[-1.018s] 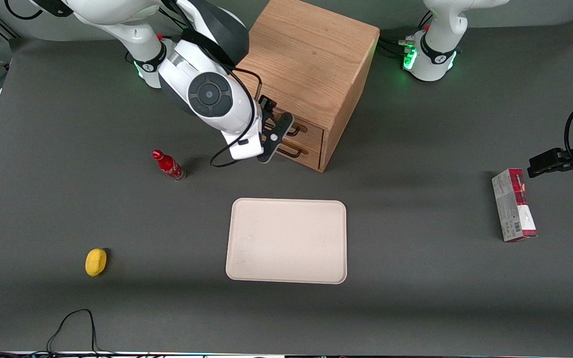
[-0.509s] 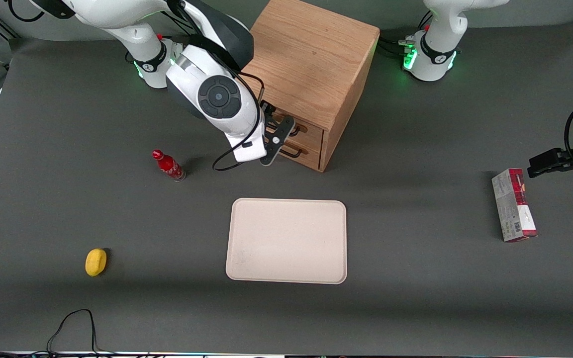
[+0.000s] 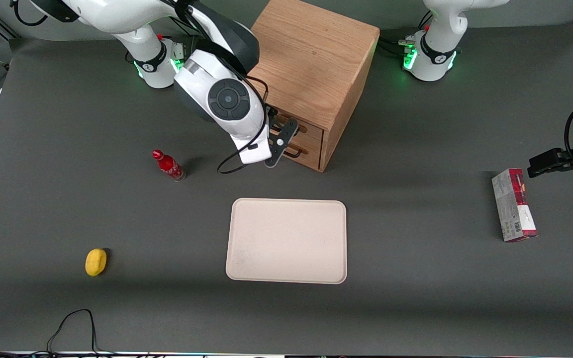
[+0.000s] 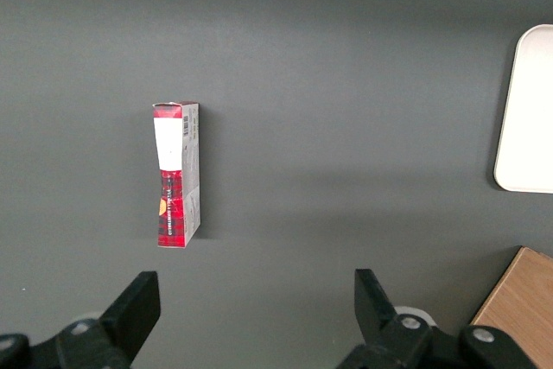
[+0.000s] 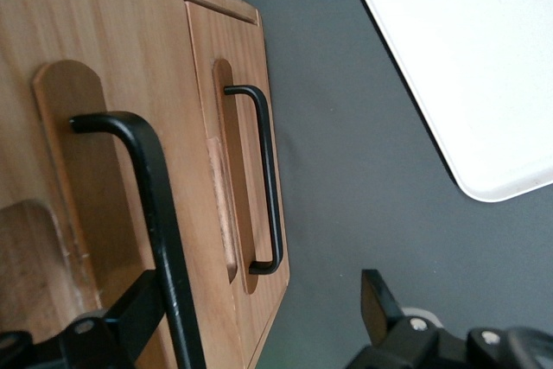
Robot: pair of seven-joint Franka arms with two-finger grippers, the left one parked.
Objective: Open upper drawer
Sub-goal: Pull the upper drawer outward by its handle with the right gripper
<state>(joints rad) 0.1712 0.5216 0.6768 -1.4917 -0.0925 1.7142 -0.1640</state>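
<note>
Tabletop (image 3: pixel 416 308) is a flat dark grey mat, with pale floor at its edges. Farthest from the front camera stands an oak cabinet (image 3: pixel 316 54); the upper drawer (image 5: pixel 104 170) sits closed in its front, above the lower drawer (image 5: pixel 238 127), each with a black bar handle. The gripper (image 5: pixel 259 321) hangs right in front of the upper drawer, fingers spread wide, one finger (image 5: pixel 130 317) against the upper handle (image 5: pixel 160 213), nothing clamped. A beige tray (image 3: pixel 286 241) lies nearer the camera than the cabinet. A red bottle (image 3: pixel 168 165) stands beside the working arm, and a lemon (image 3: pixel 95 262) lies nearer the camera. A red carton (image 3: pixel 513 205) lies toward the parked arm's end.
</note>
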